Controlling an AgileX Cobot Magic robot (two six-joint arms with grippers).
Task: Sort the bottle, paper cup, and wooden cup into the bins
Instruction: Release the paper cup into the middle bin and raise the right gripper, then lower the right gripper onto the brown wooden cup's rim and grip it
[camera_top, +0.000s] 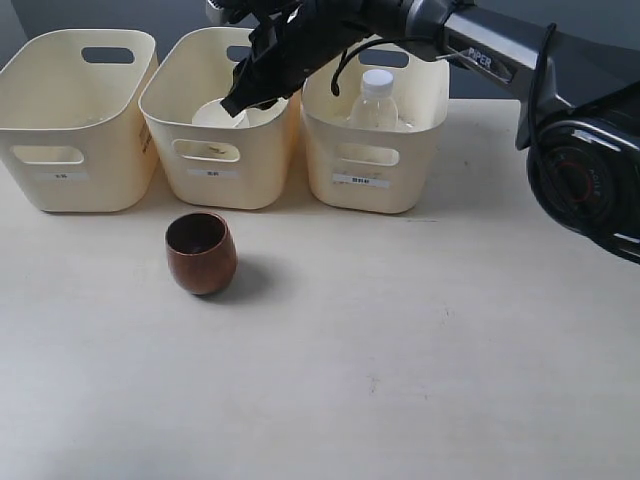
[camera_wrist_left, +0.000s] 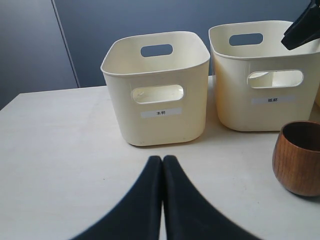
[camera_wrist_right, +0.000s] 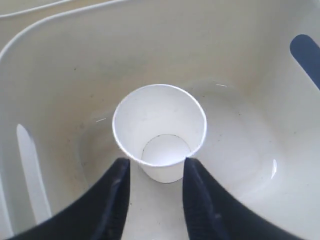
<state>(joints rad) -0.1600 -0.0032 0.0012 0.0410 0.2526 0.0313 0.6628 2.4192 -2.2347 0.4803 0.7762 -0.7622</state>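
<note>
Right tool (camera_wrist_right: 152, 167) open over middle bin (camera_wrist_right: 60, 75), fingers above upright paper cup (camera_wrist_right: 160, 130) inside

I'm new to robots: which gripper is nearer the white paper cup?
The right one. The right gripper hangs inside the middle bin, fingers above the paper cup. The left gripper is outside the bins, well above the table.
</note>
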